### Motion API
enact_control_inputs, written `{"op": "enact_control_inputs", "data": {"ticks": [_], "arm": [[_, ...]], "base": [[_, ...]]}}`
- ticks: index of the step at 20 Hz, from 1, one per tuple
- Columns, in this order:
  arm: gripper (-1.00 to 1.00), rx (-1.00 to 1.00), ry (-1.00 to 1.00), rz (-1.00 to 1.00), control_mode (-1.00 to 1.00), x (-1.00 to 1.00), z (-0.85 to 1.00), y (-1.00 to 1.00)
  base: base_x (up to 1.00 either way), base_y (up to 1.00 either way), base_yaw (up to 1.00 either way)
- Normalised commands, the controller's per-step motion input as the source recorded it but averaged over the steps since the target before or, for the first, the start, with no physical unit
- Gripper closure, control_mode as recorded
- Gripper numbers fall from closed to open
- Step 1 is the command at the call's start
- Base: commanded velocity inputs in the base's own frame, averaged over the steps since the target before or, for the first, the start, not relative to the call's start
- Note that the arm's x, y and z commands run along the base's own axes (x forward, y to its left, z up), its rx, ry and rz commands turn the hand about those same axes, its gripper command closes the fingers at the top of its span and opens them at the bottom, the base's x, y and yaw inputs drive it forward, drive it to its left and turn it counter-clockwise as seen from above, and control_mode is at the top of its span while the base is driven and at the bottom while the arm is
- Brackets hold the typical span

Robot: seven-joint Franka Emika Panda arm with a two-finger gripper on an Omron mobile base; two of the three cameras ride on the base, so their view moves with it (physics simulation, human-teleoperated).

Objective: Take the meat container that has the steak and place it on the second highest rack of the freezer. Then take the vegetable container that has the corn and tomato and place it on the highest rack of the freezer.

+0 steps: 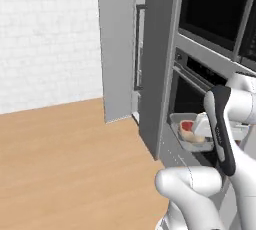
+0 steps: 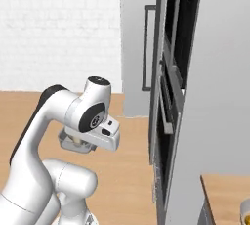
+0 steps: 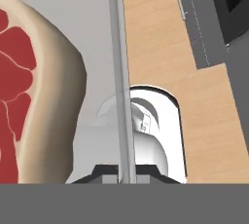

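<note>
The gripper is pinched shut on the meat container rim, holding it in mid-air beside the oven front. The steak sits loose inside, so I'd guess it slides if tipped. The tray looks stiff and light. The freezer shelves are hidden behind its door.

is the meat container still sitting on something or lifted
Lifted: the meat container with the steak hangs over open floor, its rim clamped in the tool.

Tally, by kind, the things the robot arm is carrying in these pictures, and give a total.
Steak: 1
Meat container: 1
Total: 2, carried by the shut pincer, which grips the container's rim.
</note>
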Motion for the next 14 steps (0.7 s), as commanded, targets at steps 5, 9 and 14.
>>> {"op": "enact_control_inputs", "data": {"ticks": [5,9,14], "arm": [[1.0,0.0,0.0,0.0,1.0,0.0,0.0,0.0],[1.0,0.0,0.0,0.0,1.0,0.0,0.0,0.0],[1.0,0.0,0.0,0.0,1.0,0.0,0.0,0.0]], "base": [[0.96,0.35,0.56],[1.0,0.47,0.19],[1.0,0.17,-0.06]]}}
